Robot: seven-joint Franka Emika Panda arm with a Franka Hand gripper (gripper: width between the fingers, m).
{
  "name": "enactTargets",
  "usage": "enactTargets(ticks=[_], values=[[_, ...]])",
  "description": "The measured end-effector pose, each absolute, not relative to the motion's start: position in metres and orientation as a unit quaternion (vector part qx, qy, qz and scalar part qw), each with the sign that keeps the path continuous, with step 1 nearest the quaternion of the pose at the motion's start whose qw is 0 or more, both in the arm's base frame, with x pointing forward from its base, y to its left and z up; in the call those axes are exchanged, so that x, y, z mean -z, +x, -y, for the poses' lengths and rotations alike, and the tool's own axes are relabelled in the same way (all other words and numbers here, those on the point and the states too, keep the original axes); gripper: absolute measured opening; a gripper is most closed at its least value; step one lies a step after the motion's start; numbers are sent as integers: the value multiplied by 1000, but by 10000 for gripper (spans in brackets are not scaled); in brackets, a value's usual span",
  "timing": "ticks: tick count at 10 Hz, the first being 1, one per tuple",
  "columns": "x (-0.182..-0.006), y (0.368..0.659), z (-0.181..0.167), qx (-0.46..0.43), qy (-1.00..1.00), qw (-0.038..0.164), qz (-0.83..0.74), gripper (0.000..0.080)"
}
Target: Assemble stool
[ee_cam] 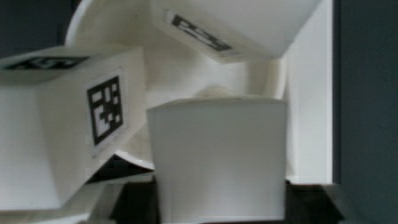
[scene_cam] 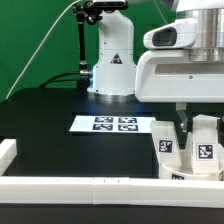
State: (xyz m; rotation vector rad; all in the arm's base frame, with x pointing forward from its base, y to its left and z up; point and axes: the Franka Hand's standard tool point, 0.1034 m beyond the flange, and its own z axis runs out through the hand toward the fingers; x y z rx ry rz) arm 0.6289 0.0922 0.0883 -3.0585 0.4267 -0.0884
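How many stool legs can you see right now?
3. The stubby white plastic block legs stand at the exterior view's lower right, beneath the arm: one on the left, two on the right. Others may be hidden behind the arm.

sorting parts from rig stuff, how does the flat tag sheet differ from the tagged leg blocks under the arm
The marker board lies thin and flat on the table, clear of the arm; the legs are chunky blocks standing beneath the gripper. The board carries four tags; each leg face shows one. Both are white with black-and-white tags.
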Motion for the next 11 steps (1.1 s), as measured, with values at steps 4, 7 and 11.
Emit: enactTargets(ticks=[4, 7, 11], values=[[-88, 631, -93, 34, -945, 44, -322, 333], [-88, 633, -97, 33, -855, 82, -511, 333], [-89, 633, -107, 12, -761, 94, -642, 313]])
